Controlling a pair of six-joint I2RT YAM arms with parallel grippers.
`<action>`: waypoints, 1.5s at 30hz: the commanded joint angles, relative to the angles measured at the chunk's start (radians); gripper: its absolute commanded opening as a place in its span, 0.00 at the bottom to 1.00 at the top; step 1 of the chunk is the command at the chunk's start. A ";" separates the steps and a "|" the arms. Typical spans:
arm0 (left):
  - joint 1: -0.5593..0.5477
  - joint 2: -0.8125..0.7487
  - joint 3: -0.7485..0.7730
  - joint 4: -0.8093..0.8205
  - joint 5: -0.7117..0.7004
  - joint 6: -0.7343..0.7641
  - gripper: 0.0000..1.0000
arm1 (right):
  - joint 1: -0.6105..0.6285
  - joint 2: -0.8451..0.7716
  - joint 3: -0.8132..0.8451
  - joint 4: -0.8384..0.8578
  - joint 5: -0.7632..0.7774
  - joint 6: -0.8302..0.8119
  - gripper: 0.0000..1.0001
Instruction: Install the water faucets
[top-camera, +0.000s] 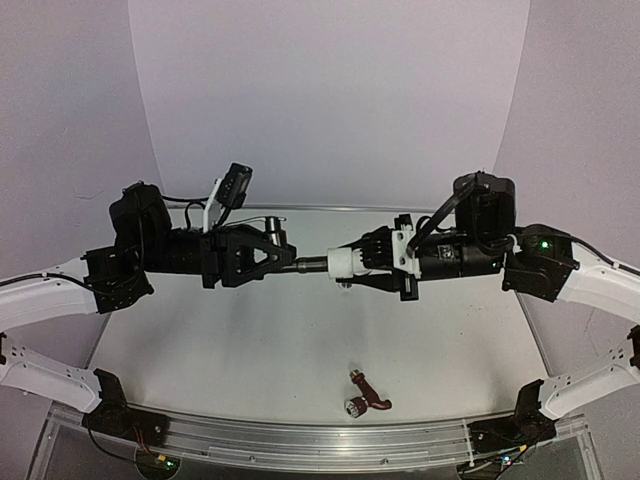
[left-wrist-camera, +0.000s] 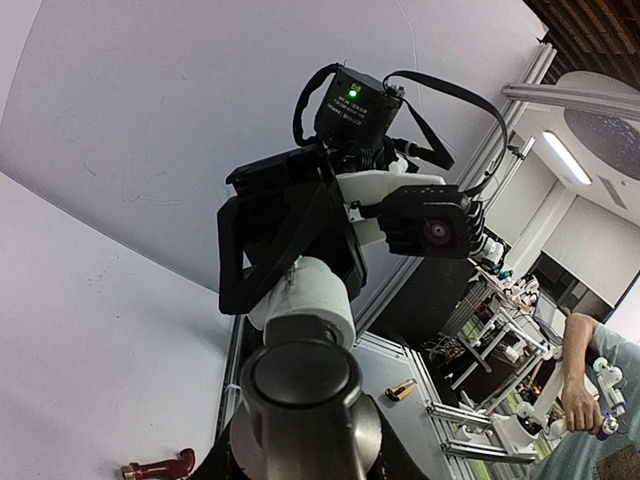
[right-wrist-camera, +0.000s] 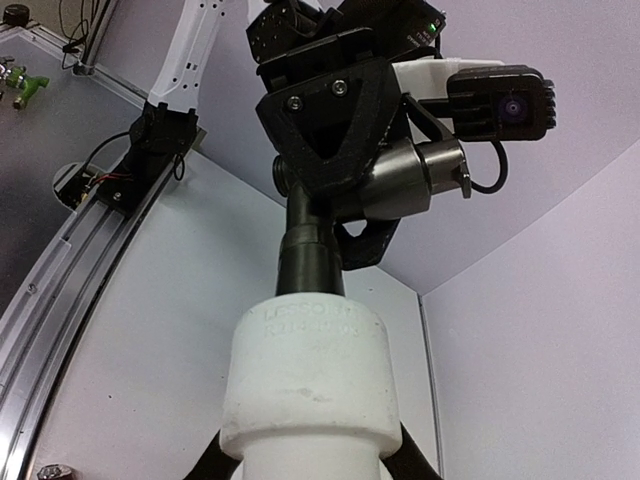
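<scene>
left gripper was closed, its black triangular fingers clamped on the body of the dark grey faucet, held level above the table. right gripper faced it from the opposite side, closed narrowly around a white pipe fitting. both parts were lifted clear of the table, near the middle of the top view. the faucet's dark stem ran rightward from the left gripper and met the open end of the fitting, the two parts in line and touching; how far the stem sat inside could not be told. in the right wrist view the fitting filled the foreground, with the stem rising from its mouth to the metallic faucet body between the left gripper's fingers. reddish-brown faucet, with a silvery round end, lay on the table near the front aluminium rail, well apart from both grippers.
</scene>
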 joint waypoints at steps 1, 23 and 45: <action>0.001 -0.034 0.039 -0.012 -0.007 0.042 0.00 | 0.007 -0.013 0.029 0.051 -0.011 0.030 0.00; -0.028 -0.187 -0.023 -0.104 -0.286 0.329 0.00 | -0.055 0.146 0.171 -0.079 -0.355 0.880 0.13; -0.026 -0.142 -0.026 0.040 -0.257 -0.175 0.00 | -0.065 -0.094 0.103 -0.090 0.024 -0.087 0.98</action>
